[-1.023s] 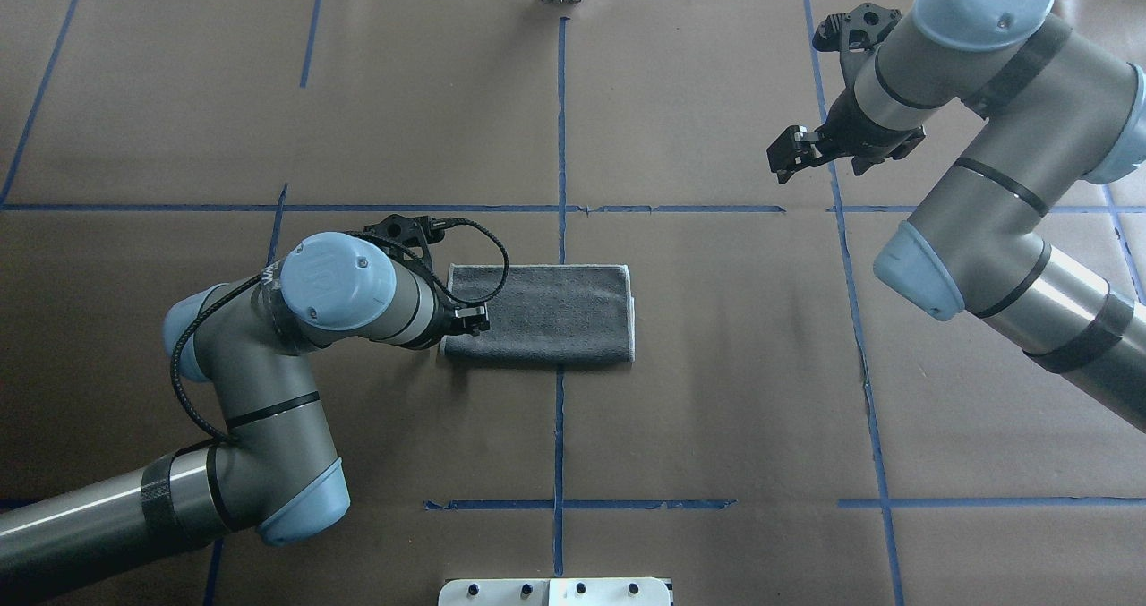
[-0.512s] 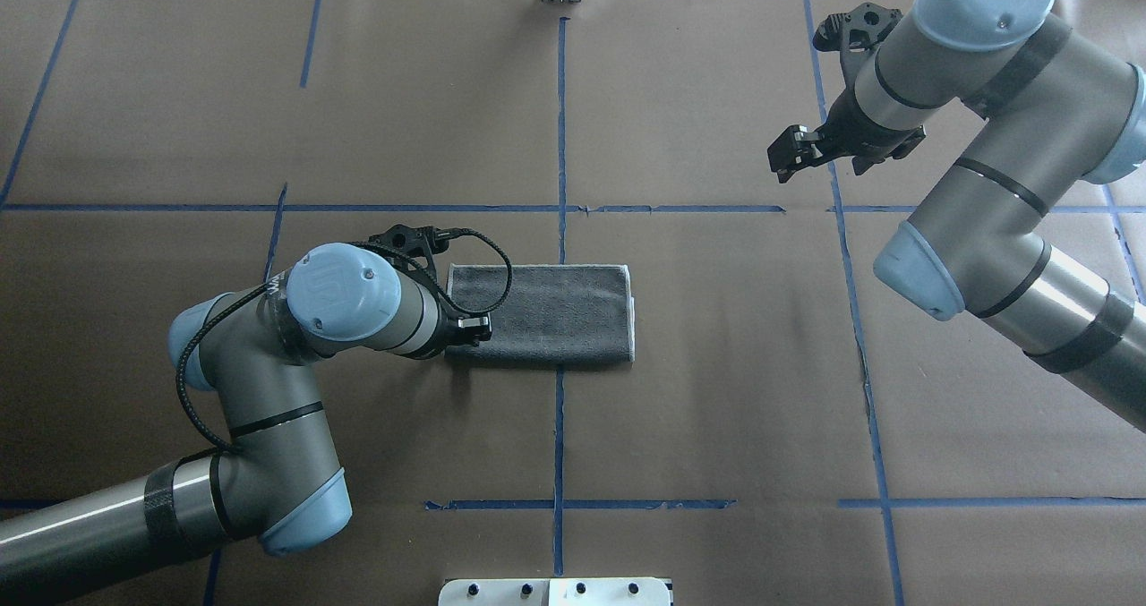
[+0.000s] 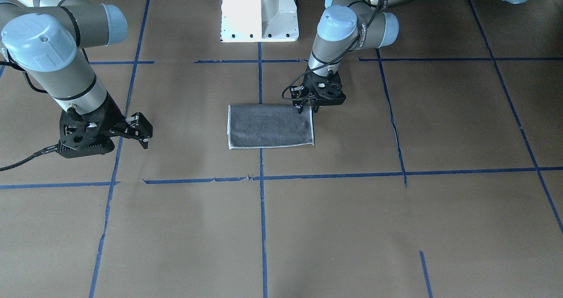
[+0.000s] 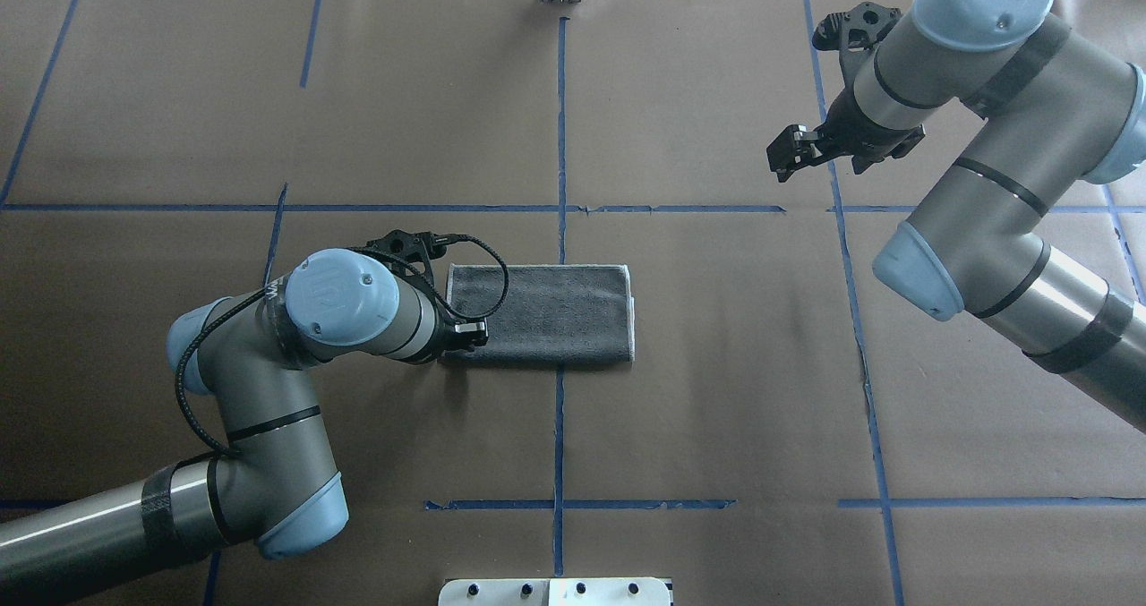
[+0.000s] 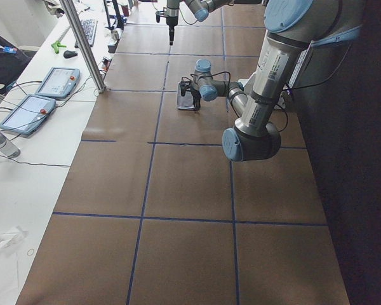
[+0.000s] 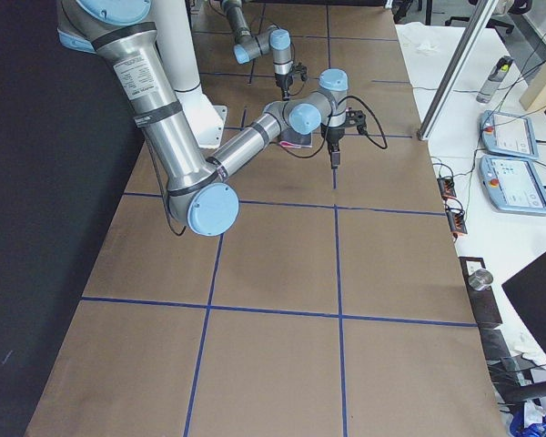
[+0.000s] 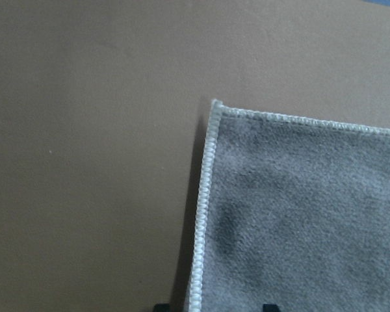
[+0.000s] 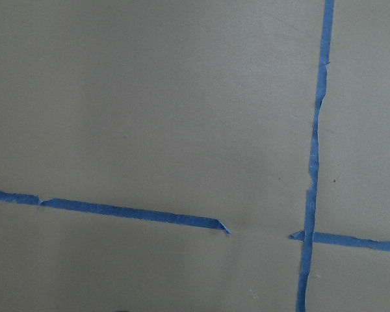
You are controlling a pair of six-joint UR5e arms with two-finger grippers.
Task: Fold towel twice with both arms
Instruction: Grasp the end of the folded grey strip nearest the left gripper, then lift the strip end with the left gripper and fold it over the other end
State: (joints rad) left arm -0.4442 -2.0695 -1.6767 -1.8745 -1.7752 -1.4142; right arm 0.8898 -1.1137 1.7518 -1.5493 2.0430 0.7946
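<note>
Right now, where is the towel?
In the overhead view the towel lies across the middle tape line, with the left gripper at its left end.

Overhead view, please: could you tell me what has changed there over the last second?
The left arm's black claw slid slightly downward in this view along the short edge of the folded grey microfibre towel, reaching its lower left corner. Nothing visibly gripped or released. The towel and the right claw stayed put.
</note>
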